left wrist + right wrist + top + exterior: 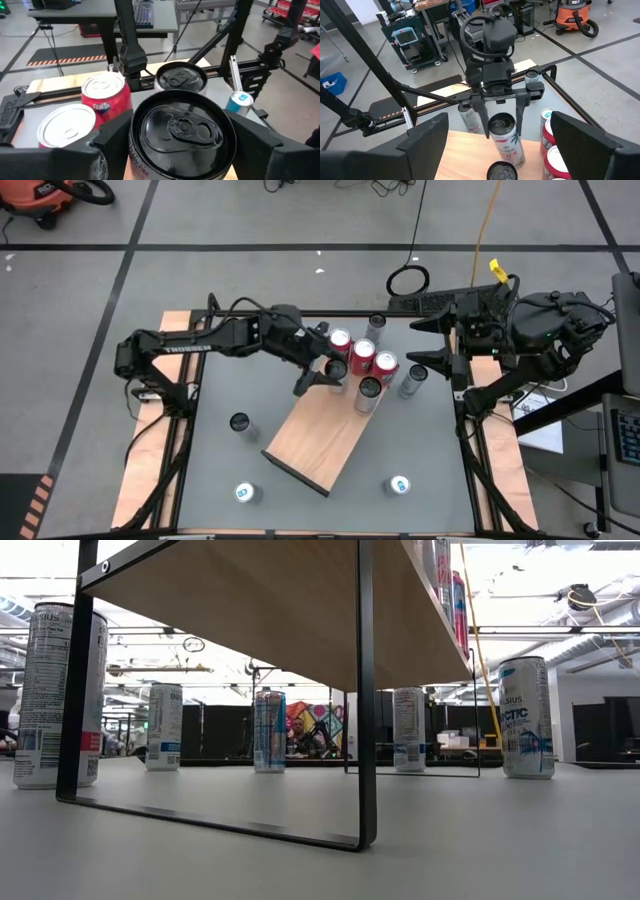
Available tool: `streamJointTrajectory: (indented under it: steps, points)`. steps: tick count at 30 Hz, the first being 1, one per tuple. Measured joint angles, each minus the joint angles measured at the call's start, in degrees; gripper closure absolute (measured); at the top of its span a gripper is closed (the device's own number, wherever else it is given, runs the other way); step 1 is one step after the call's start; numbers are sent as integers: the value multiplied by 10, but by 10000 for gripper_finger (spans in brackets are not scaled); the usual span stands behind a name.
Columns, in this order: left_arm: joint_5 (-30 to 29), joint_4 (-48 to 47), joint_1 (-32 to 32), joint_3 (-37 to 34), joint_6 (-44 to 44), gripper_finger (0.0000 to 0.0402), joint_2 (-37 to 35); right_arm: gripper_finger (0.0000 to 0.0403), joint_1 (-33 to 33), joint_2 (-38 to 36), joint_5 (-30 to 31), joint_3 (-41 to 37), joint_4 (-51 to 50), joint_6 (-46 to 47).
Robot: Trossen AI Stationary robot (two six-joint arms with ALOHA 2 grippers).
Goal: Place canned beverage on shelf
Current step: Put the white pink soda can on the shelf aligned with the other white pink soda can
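1. The left claw (322, 375) is reaching in from the counter's left edge and straddling a black-topped can (336, 368) over the far end of the shelf (320, 435); the left wrist view is showing one dark finger at each side of the can (182, 135), and the right wrist view is showing both fingers running down the can's sides (506, 137). I judge the claw to be closed on the can, though whether the can is already standing on the board cannot be told.
2. The shelf, a light-brown board on thin black frames, is lying diagonally from the counter's middle toward its near edge, with most of its top bare.
3. Three red cans (361, 356) are crowding the shelf's far end just beside the held can, and another dark-topped can (368, 394) is standing on the board's right edge.
4. Loose cans are waiting on the counter: one dark-topped (239, 423) left of the shelf, and two (246, 493) near the near edge.
5. The right claw (440, 345) is idling, parted and empty, at the counter's far right edge.
6. Handling, as a judgement: a full can would be stiff, fairly heavy and smooth, so gripping mid-wall across its width suits it; the thin wall may dent, and the neighbours are easily knocked.
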Motion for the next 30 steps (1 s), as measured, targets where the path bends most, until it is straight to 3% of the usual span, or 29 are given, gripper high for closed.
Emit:
streamJointTrajectory:
  steps: [30]
  points:
    - [-11,20,-14,0,12,135,39,78,0,13,2,0,0,-6]
